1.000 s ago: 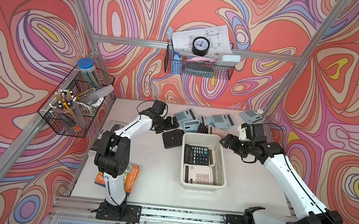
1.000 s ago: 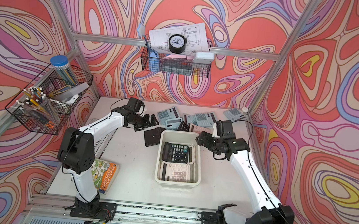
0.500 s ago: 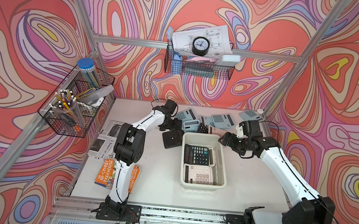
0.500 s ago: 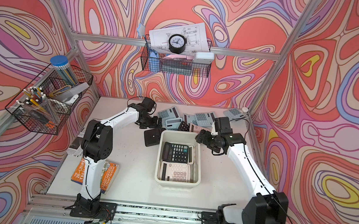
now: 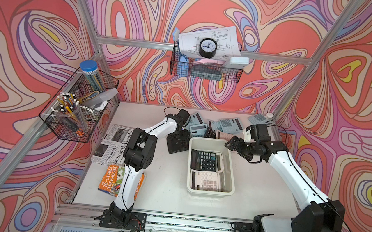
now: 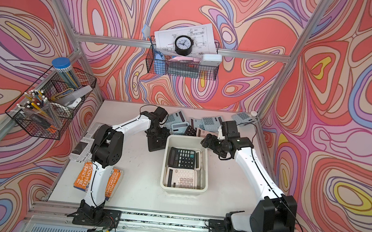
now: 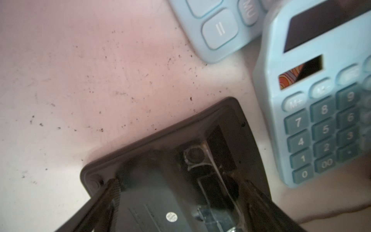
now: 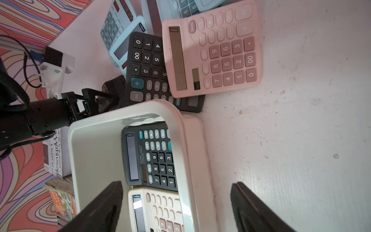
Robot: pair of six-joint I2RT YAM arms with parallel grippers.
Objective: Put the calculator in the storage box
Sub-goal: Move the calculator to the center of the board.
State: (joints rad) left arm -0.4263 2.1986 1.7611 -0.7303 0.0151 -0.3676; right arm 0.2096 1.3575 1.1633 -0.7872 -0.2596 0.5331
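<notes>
The left hand (image 7: 181, 181) stands wide, its fingers (image 7: 112, 192) spread over the back of a black rectangular plastic calculator (image 7: 170, 140) lying face down on the white desk (image 7: 80, 70). Just beyond them lies a pale blue calculator (image 7: 321, 120). The right hand (image 8: 176, 183), also wide, hangs over a rim of the cream plastic storage box (image 8: 90, 160) holding three calculators (image 8: 152, 156).

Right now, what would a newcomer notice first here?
The swirling red-and-purple walls, then the storage box mid-table holding a black calculator and two pale calculators. Behind it lies a calculator pile; the left gripper hovers open over a face-down calculator.
</notes>
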